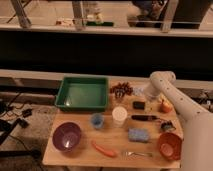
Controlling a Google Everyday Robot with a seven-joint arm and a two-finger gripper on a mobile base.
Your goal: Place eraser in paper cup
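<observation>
– While the gripper (143, 96) hangs low over the far right part of the table (76, 118), start right there; is it open or closed?

– Cannot tell from this angle; the wrist hides it; what I can say is that nothing seems to be held.

– And the eraser (138, 105)?

– Lying flat on the wood just on the near side of the gripper, almost under it; whether they touch, I can't say; its long axis runs left to right across the view, roughly in line with the table's near edge.

– So the approach?

– My read: a short drop, jaws set across the short side; the arm is nearly lined up.

– Then the paper cup (119, 116)?

– Upright, mouth open, just beside the eraser, nearer the camera and a little to the view's left; that's the line the carry turns on, a short diagonal hop.

– Anything in the way?

– The smaller blue cup (97, 120) stands further along the same side, so overshooting is the risk; the dark pen-like stick (145, 118) lies just in front of the eraser, and the blue sponge (138, 134) nearer still; both off the path, I'd judge.
</observation>
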